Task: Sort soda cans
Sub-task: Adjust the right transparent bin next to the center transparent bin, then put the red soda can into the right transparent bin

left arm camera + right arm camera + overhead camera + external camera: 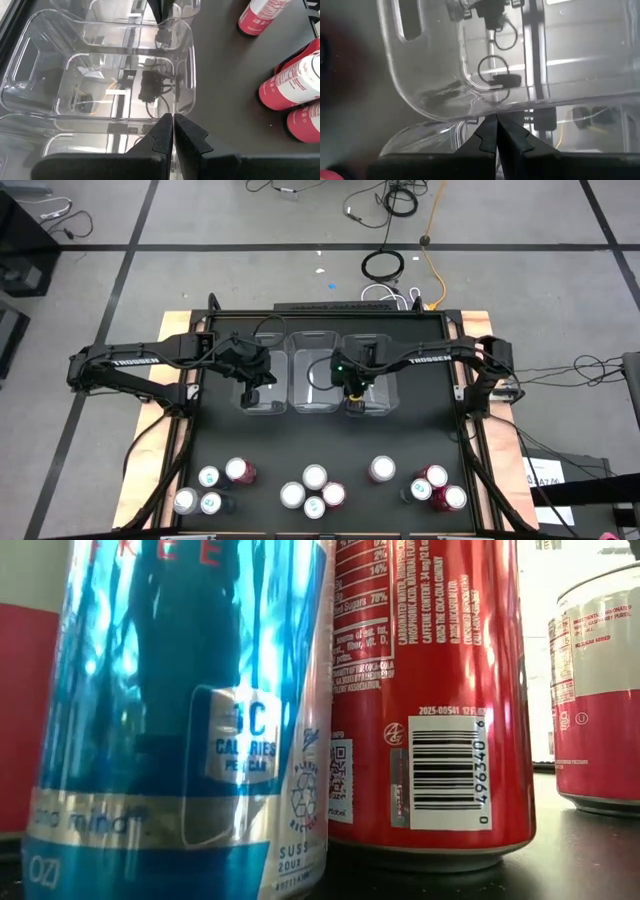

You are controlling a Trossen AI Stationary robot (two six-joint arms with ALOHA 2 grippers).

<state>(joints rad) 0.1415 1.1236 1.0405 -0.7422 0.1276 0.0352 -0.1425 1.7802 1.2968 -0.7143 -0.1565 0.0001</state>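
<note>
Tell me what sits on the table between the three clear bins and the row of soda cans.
Nothing: in the high view, bare black table separates the clear bins from the soda cans along the near edge.

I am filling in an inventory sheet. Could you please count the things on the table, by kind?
Cans: 12
Clear bins: 3
Total: 15
</note>
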